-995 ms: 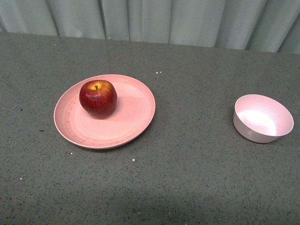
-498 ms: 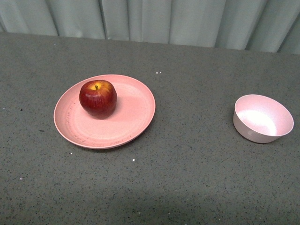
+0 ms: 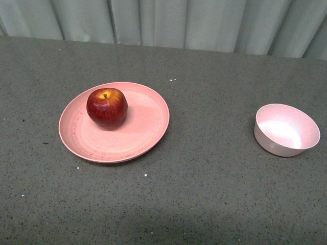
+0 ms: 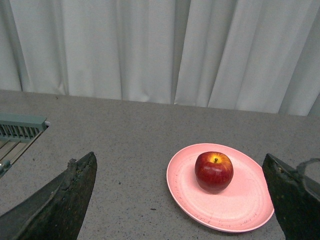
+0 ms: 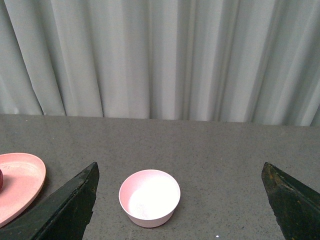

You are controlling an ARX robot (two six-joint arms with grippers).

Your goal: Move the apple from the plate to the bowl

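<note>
front view: the apple (image 3: pixel 107 107) stands stem up on the plate (image 3: pixel 140 135), left of the plate's middle and a little toward its far rim, touching nothing else. the plate lies flat on the grey speckled table (image 3: pixel 204 194), left of centre. the bowl (image 3: pixel 286 130) stands upright on the same table, well apart from the plate, off to the right. a pale pleated curtain (image 3: pixel 153 20) hangs behind the table's far edge. left wrist view: the left gripper (image 4: pixel 179 160) has its two dark fingers (image 4: pixel 65 200) spread wide apart, with nothing between them; it hangs above the table, short of the plate, with the apple and plate in sight between the fingers. a slatted grey-green grille (image 4: pixel 20 127) shows at the table's edge. right wrist view: the right gripper (image 5: pixel 180 167) is likewise spread wide, fingers (image 5: pixel 70 210) gripping nothing, with the bowl ahead between them and not touched. part of the plate's rim is in view beside it.
</note>
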